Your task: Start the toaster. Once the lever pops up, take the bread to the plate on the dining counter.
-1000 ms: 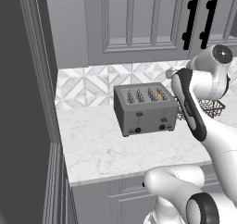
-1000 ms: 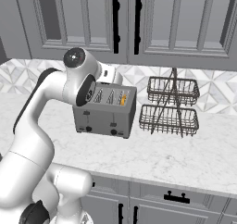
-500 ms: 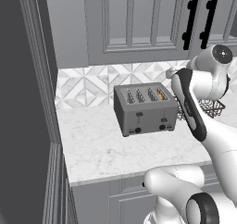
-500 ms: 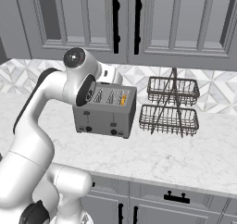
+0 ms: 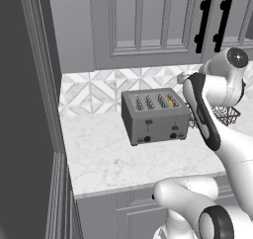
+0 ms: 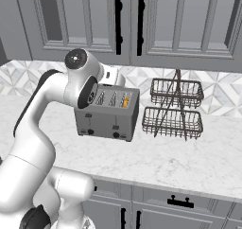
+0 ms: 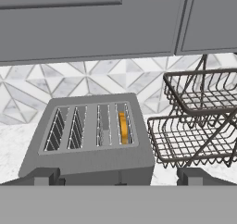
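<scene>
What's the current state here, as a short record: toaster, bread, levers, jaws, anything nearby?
toaster: on the marble worktop, front with levers facing the robot
bread: sitting down in the rightmost slot
levers: left one near the top of its travel, right one pressed down
jaws: open, above and in front of the toaster, holding nothing
nearby: two-tier wire rack to the toaster's right, apart from it

The white, grey-veined marble surface (image 5: 113,159) in front of me runs along a patterned tile backsplash. On it stands the grey toaster (image 5: 155,117), and just beside that, to its right, a two-tier dark wire rack (image 6: 174,110).
</scene>
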{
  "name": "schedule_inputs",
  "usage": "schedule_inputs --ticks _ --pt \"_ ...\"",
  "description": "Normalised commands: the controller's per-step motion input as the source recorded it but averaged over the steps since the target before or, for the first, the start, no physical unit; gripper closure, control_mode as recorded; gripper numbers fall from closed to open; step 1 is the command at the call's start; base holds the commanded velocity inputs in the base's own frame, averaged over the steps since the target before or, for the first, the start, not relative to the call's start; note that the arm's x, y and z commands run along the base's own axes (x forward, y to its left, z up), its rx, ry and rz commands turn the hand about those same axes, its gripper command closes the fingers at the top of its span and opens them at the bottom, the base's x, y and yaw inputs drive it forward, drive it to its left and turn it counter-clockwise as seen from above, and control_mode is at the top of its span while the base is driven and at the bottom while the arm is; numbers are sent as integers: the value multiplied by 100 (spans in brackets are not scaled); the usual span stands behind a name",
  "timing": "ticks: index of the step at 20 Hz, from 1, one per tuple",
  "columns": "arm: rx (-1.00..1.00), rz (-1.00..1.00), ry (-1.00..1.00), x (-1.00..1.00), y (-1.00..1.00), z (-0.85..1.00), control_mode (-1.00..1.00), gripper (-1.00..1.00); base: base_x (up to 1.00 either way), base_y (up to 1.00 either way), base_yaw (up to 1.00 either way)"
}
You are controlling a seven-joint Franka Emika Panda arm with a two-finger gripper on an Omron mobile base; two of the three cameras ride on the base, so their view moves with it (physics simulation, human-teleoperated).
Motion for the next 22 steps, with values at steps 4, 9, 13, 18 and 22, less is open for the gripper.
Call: schedule_inputs --ticks 4,9,13,18,22 --pt "0 0 0 0 0 0 -100 -100 0 0 0" --pt "0 0 0 0 0 0 -100 -100 0 0 0" --pt "0 0 0 0 0 0 -100 -100 0 0 0" --pt "0 0 0 0 0 0 -100 -100 0 0 0" --pt "0 0 0 0 0 0 -100 -100 0 0 0"
